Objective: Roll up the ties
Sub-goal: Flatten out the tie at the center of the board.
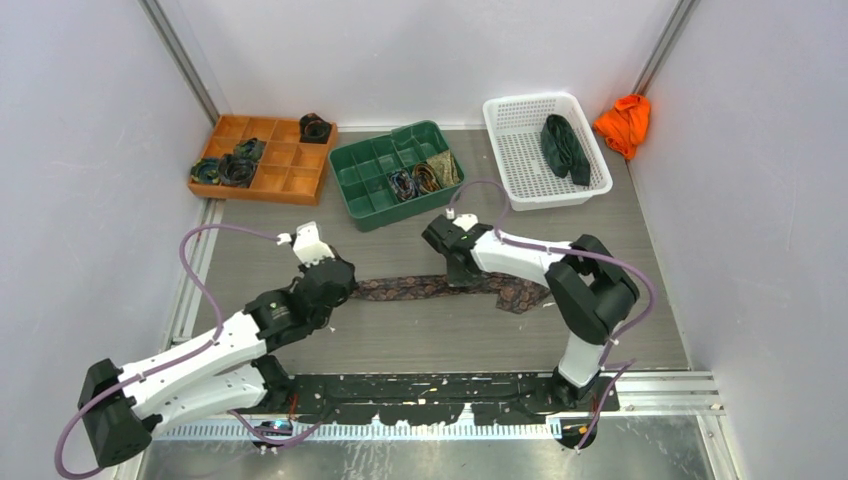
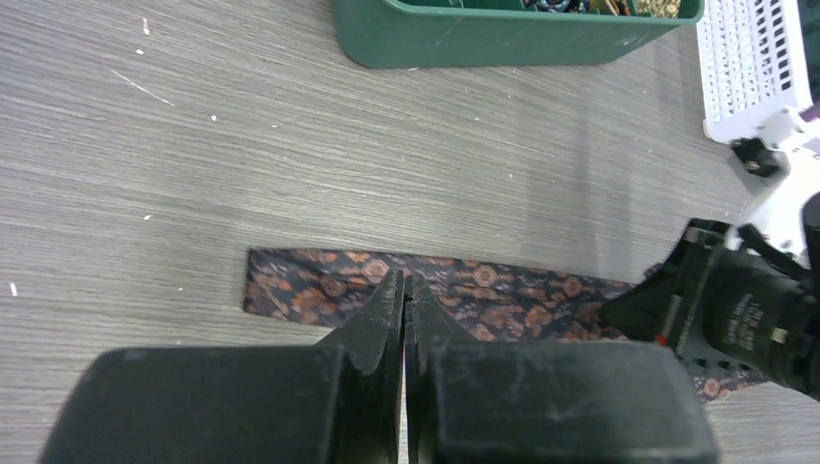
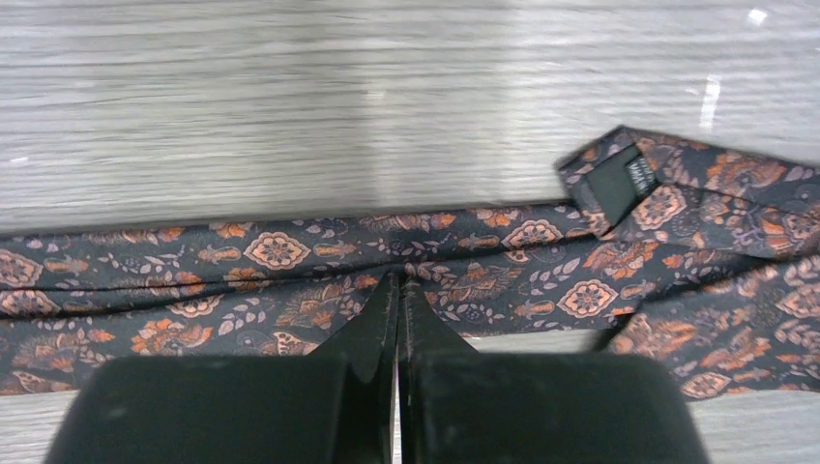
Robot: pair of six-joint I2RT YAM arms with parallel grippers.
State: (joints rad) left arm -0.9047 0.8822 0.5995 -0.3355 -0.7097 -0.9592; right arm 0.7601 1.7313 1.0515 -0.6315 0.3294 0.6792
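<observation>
A dark brown tie point(image 1: 420, 288) with an orange floral pattern lies flat across the middle of the table. Its right end is folded back with a black label point(image 3: 619, 184) showing. My left gripper point(image 1: 348, 288) is shut, its tips over the tie's narrow left end point(image 2: 290, 290). In the left wrist view the gripper point(image 2: 404, 282) holds no fabric that I can see. My right gripper point(image 1: 462, 278) is shut, its tips point(image 3: 398, 282) down on a lengthwise crease in the middle of the tie point(image 3: 242, 280). I see nothing held between its jaws.
An orange tray point(image 1: 290, 180) at the back left holds coiled ties point(image 1: 228, 168). A green tray point(image 1: 375, 205) holds more coils point(image 1: 420, 178). A white basket point(image 1: 520, 165) holds a dark green tie point(image 1: 565, 148). An orange cloth point(image 1: 625, 122) lies by the right wall.
</observation>
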